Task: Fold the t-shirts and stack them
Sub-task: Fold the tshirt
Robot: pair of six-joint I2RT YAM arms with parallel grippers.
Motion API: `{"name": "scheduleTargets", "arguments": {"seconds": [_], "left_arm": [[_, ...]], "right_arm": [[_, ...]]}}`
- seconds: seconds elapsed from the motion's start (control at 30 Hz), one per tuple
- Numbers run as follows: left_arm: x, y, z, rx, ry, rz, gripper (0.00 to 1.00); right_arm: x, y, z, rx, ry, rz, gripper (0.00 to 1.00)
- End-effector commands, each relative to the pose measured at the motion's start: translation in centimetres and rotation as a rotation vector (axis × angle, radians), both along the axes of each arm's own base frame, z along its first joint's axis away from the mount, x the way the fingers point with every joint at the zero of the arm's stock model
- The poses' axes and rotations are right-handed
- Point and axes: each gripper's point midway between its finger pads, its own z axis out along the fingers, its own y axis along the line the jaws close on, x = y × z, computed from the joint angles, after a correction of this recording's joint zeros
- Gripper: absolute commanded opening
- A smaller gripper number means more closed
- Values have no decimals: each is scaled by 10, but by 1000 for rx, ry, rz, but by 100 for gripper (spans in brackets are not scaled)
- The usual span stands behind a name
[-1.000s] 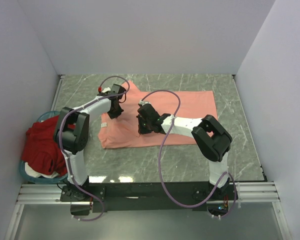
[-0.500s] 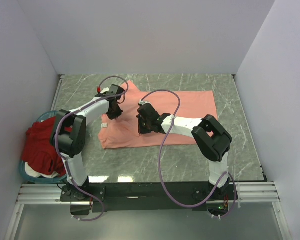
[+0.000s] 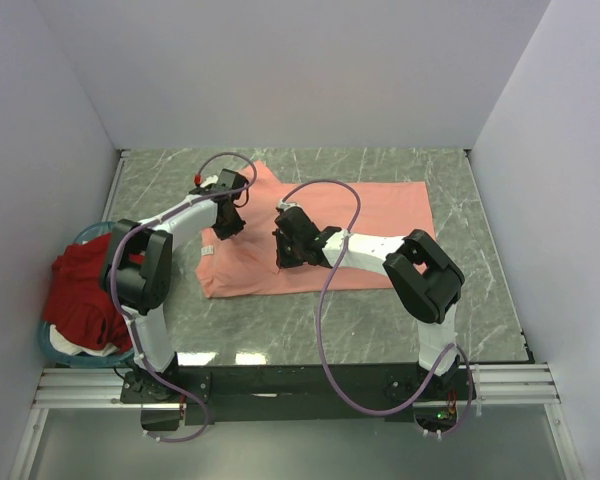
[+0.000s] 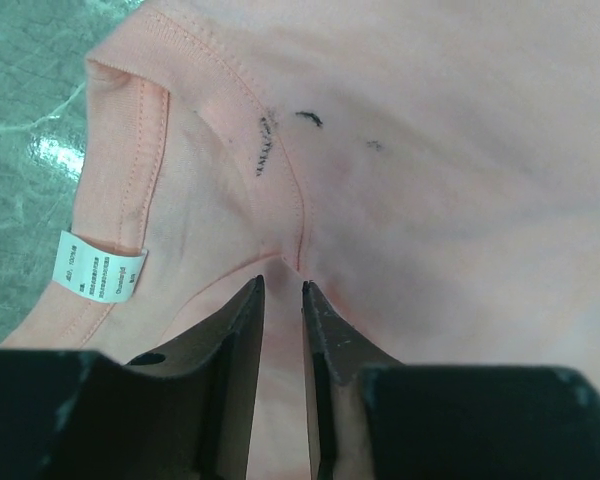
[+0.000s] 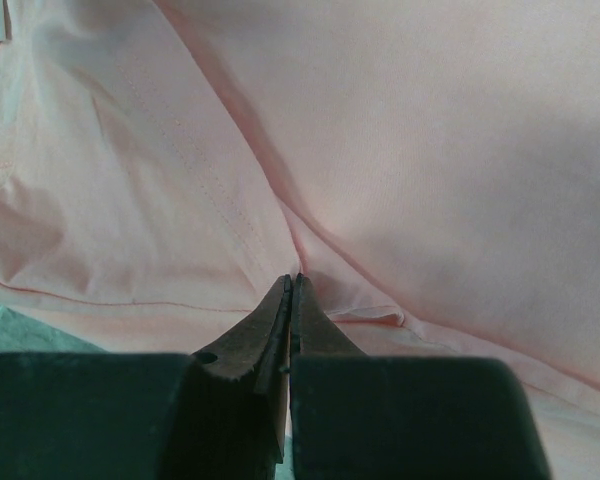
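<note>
The salmon-pink t-shirt (image 3: 370,215) lies partly folded across the marble table. The dark red t-shirt (image 3: 80,295) sits bunched in the teal basket (image 3: 52,345) at the left edge. My left gripper (image 3: 227,222) hovers over the pink shirt's collar end. In the left wrist view this gripper (image 4: 282,285) is open by a narrow gap just below the neckline seam, with only flat cloth showing through it. My right gripper (image 3: 285,250) rests on the shirt's middle. In the right wrist view it (image 5: 292,278) is shut, pinching a raised crease of the pink t-shirt (image 5: 430,150).
A white care label (image 4: 98,272) hangs inside the collar (image 4: 130,160), with small dark marks near the seam. Bare marble table (image 3: 480,300) surrounds the shirt. Grey walls close in the back and both sides. Purple cables loop over both arms.
My left gripper's jaws have parted and let go of the cloth by the collar, and its tip has edged back slightly. The right gripper has stayed shut in place.
</note>
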Motion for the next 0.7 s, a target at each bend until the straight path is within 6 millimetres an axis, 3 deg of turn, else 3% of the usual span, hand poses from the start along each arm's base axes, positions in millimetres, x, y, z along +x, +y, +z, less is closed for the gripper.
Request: {"name": "scheduleTargets", "arguments": {"seconds": [0.0, 0.4, 0.67], "left_arm": [[6, -3, -4, -1, -1, -22, 28], [13, -6, -15, 2, 21, -21, 29], [7, -6, -4, -13, 4, -26, 1]], "right_arm": [[7, 5, 26, 46, -50, 5, 0], [7, 4, 23, 39, -48, 10, 0], [9, 4, 23, 43, -48, 2, 0]]}}
